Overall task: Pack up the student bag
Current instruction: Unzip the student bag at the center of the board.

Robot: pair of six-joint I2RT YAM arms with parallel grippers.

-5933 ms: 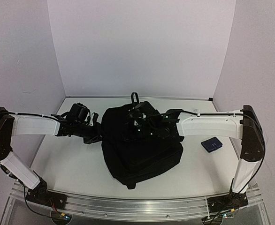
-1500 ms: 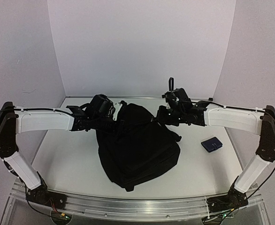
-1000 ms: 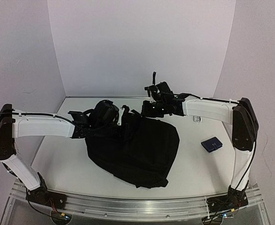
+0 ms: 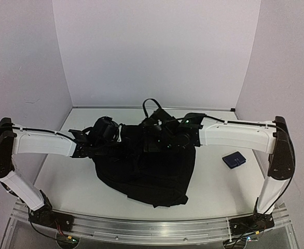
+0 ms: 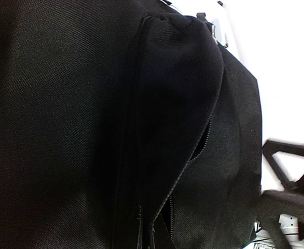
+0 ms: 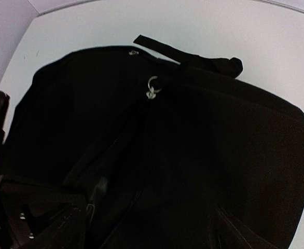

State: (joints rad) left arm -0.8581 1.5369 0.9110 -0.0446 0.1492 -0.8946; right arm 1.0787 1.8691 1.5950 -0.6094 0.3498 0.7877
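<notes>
Right arm first: it has come down from its raised spot at the far side, and the right gripper (image 4: 160,134) now sits over the upper end of the student bag (image 4: 147,171). The left gripper (image 4: 110,141) has slid a little right and stays at the bag's upper left edge. The bag lies in the middle of the table (image 4: 74,181), bunched at the top and spread toward the near edge.

The left gripper is closed, but whether it pinches fabric I cannot tell. The right gripper's jaws stand open.

The step in hand looks like opening the bag. To do it well, 1 arm should hold the cloth taut just beside the zipper while the other takes the zipper pull (image 6: 152,89) squarely by its ring and draws it along the line of the teeth, not up and away, or the soft bag will simply lift and fold.

Only the right wrist view picks out that metal ring and the strap (image 6: 193,58) lying beyond it. In the top view both vanish into black. The left wrist view alone shows the zipper (image 5: 204,140) gaping slightly along a curved seam. The top view alone shows both arms and the blue pouch (image 4: 234,159), well apart to the right.
</notes>
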